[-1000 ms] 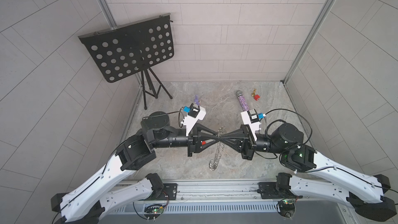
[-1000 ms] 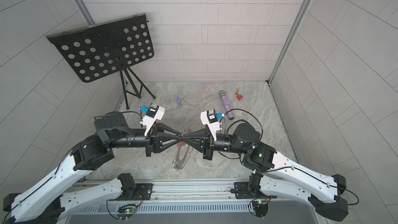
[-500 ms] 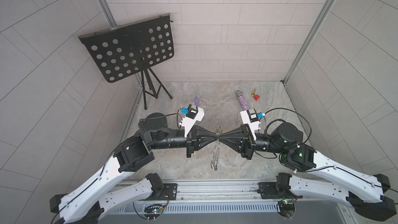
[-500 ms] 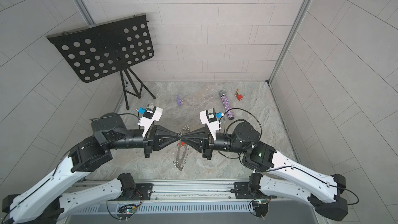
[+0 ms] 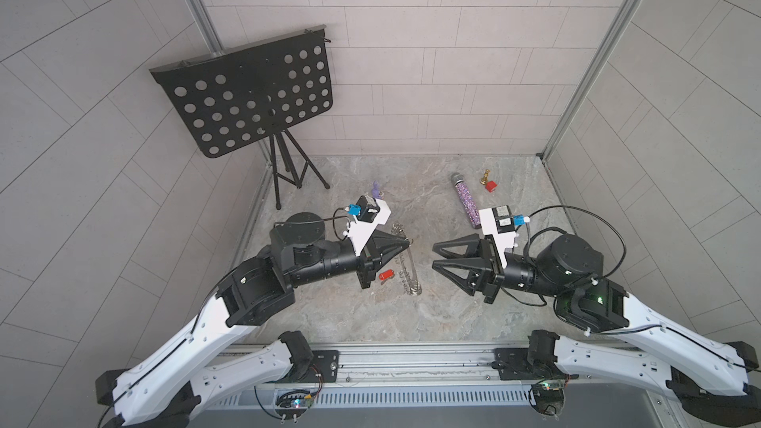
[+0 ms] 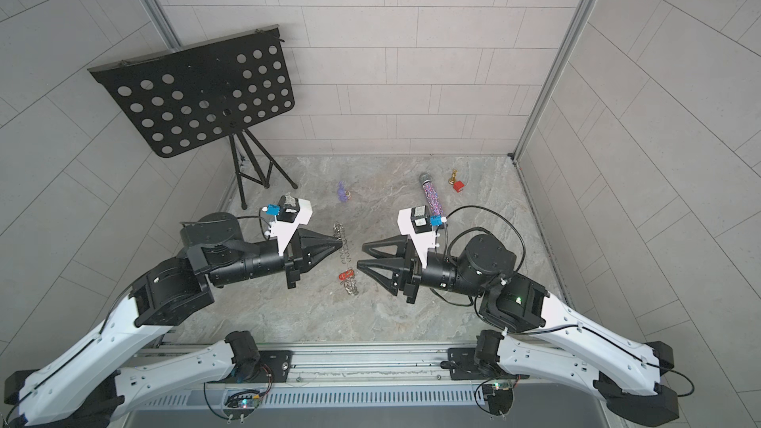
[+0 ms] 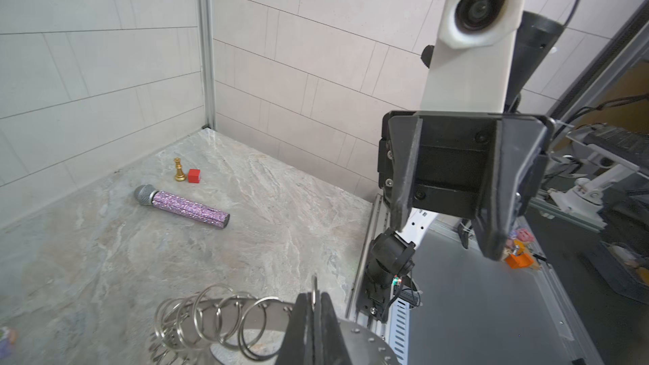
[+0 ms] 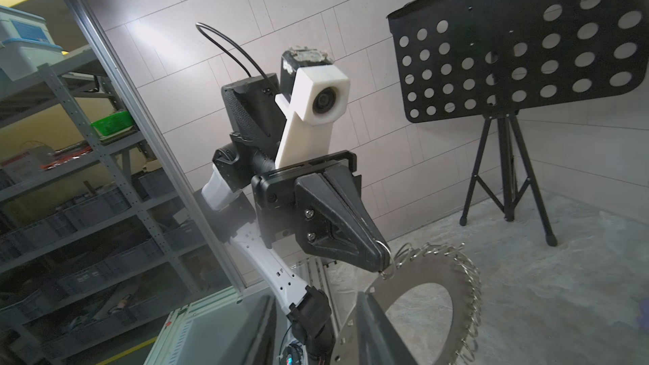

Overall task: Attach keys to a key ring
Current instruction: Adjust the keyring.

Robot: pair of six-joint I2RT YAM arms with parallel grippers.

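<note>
Key ring: the key ring hangs edge-on above the table and shows in both top views as a thin line of wire loops. The right wrist view shows its grey disc, wide hole and looped rim.
Key: the key, marked by its red tag, seems to lie on the table under the ring's lower part. It is apart from the ring, in no gripper, and where it lay a second ago. No view shows it threaded on a loop.
Left gripper: the left gripper is pressed together on the key ring's upper rim, with a wire loop caught at its tips. It alone carries the ring.
Right gripper: the right gripper has its jaws spread and empty, facing the ring from well clear of it.
Change: a second ago both grippers met tip to tip at the ring. Since then the left has clamped down, and the right has let go and drawn back.
Meaning: this reads as a hand-over. The ring is now in the left gripper's keeping and the right is free to fetch the key. The attaching itself has not begun.
Risk: the ring hangs from one pinch point and may swing, and the flat key on the stone looks awkward to pinch.
Around: the glitter microphone, gold chess piece, red cube and music stand sit far off.
</note>
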